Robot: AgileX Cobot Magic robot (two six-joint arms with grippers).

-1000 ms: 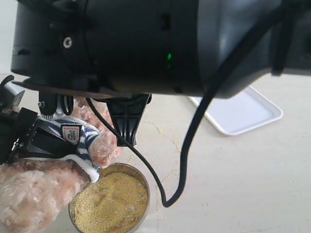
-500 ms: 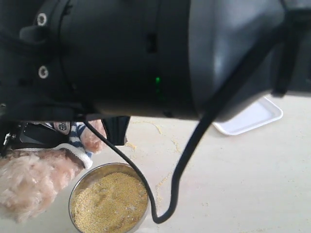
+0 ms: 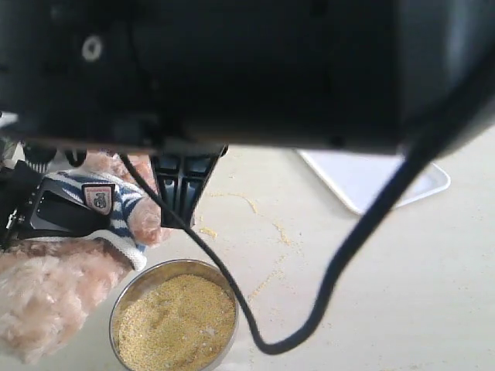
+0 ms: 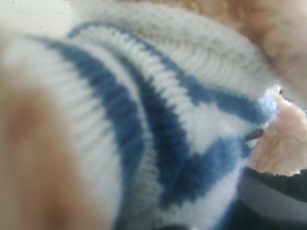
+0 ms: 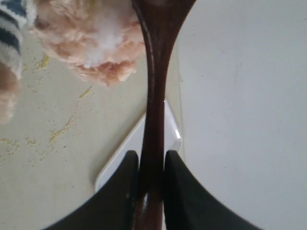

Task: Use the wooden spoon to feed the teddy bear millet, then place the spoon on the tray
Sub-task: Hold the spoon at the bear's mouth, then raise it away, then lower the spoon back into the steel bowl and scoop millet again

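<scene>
Cream table [image 3: 402, 270] bears tray [image 3: 357, 182], steel bowl [image 3: 172, 263], scattered millet [image 3: 267, 280].

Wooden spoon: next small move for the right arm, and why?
Probably ease the wooden spoon toward the white patch on the teddy bear. The right gripper is clamped on the handle, the far end lies beside that fur, and its bowl is cut off from view.

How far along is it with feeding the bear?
Looks done: scooping, judging by millet spilled on the table. In hand: the right gripper clamps the spoon, its far end beside the bear; whether grain is on it is out of view. To do: laying the spoon on the tray.
</scene>
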